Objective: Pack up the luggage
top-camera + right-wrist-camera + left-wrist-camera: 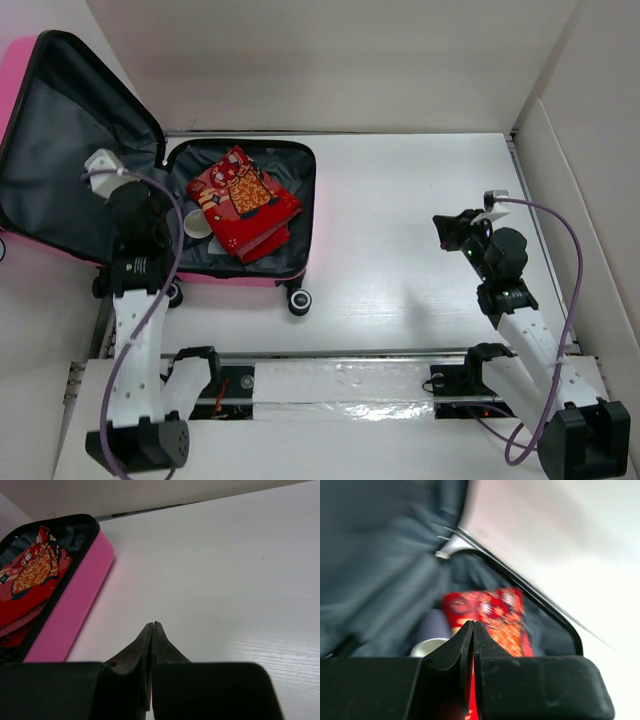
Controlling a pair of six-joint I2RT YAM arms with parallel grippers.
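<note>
Two arms are in play, and neither has anything in hand. From above, the luggage (60, 160) lies open on the worktop (400, 200). Its lid leans back and its base lies flat. A folded red cloth (243, 203) fills the base, with what looks like a white cup (197, 222) tucked beside it. Your left arm (138, 262) reaches over the open lid by the hinge. The right fingers (443, 226) hang over bare worktop, well apart from the case, probably kept clear because nothing loose lies near them.

In the left wrist view, which is blurred, your left fingers (473, 626) are clenched tip to tip and empty. The red cloth sits just beyond the tips and the grey lining rises to their left. That spot would suit tamping the contents or going for the lid.

In the right wrist view, your right fingers are pressed together on nothing. The luggage's pink wall lies ahead and to their left, not touching.
</note>
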